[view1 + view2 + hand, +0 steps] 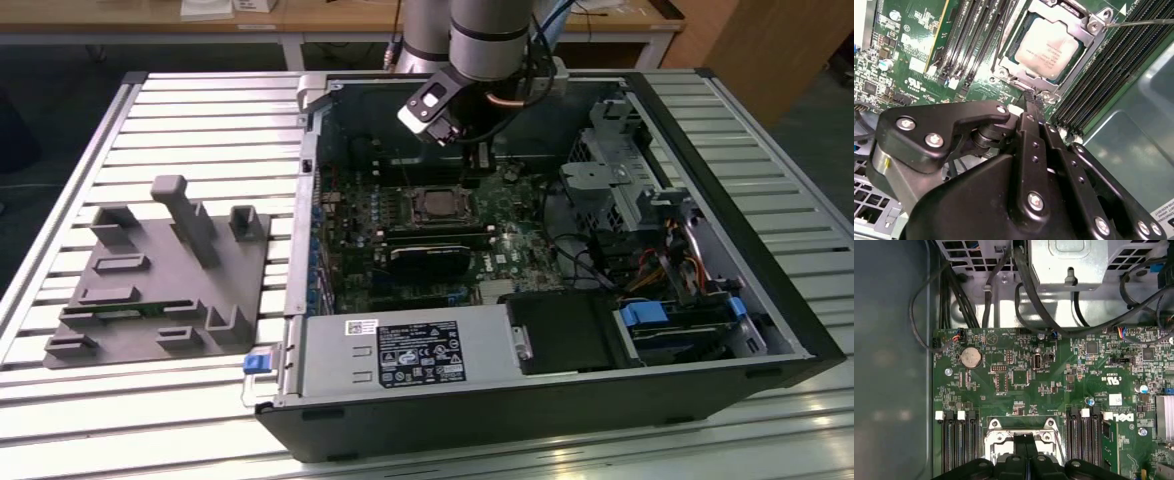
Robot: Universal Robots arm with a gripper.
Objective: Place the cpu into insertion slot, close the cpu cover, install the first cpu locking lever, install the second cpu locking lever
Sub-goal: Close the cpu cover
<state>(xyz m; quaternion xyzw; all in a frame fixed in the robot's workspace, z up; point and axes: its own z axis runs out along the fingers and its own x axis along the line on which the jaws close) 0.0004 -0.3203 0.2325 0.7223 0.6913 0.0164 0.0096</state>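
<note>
cpu (1049, 50) lies seated in the insertion slot (1015, 59), with the cpu cover (1024, 80) down around it, a grey frame on the green motherboard (1019, 375). A thin wire lever (1144, 21) runs off one corner. The end effector (1030, 100) hovers just beside the cover's edge, fingers clenched together on nothing I can see. The open computer case (534, 420) lies on a desk (200, 110) of pale slatted metal. A grey fixture block (160, 270) sits at the exterior view's left (well apart from the case), and wooden tables (334, 15) stand behind.
</note>
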